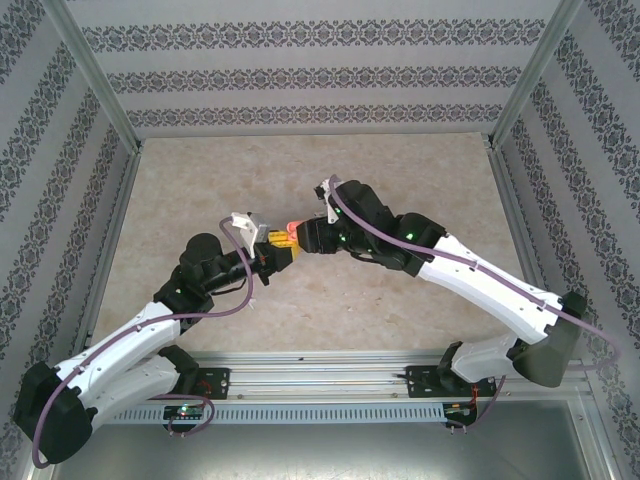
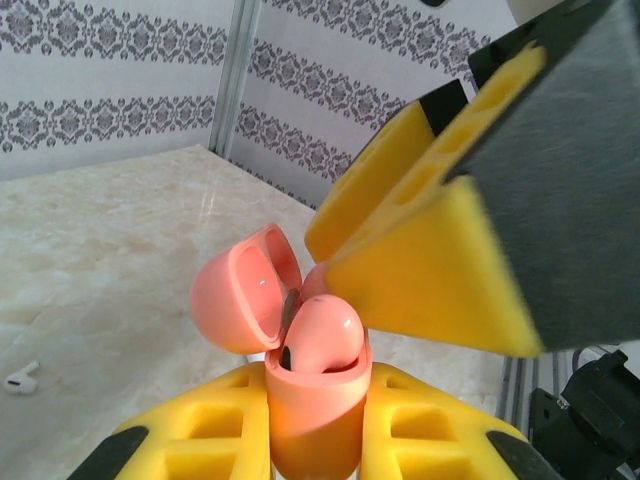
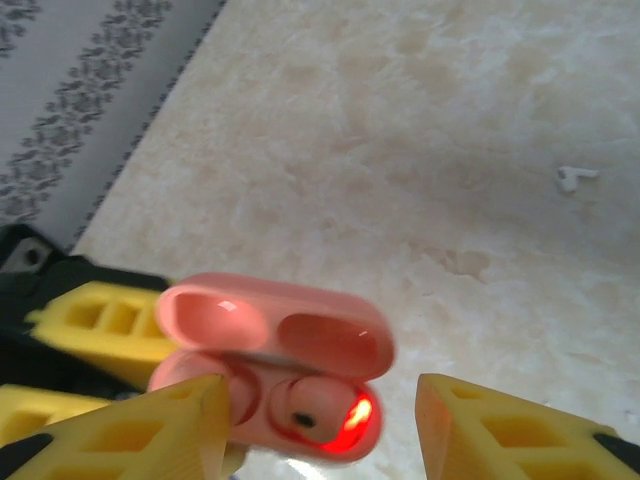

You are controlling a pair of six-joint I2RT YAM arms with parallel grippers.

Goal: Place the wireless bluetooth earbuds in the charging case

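Your left hand clamps the open case, a coral earbud seated inside. Your right hand is spread around it. A white earbud lies on the table.

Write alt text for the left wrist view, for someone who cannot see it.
A coral-pink charging case, its lid open to the left and a matching earbud sitting inside, stands clamped in the yellow fingers of the left gripper. The right gripper hangs close above it on the right. A white earbud lies on the table at far left.
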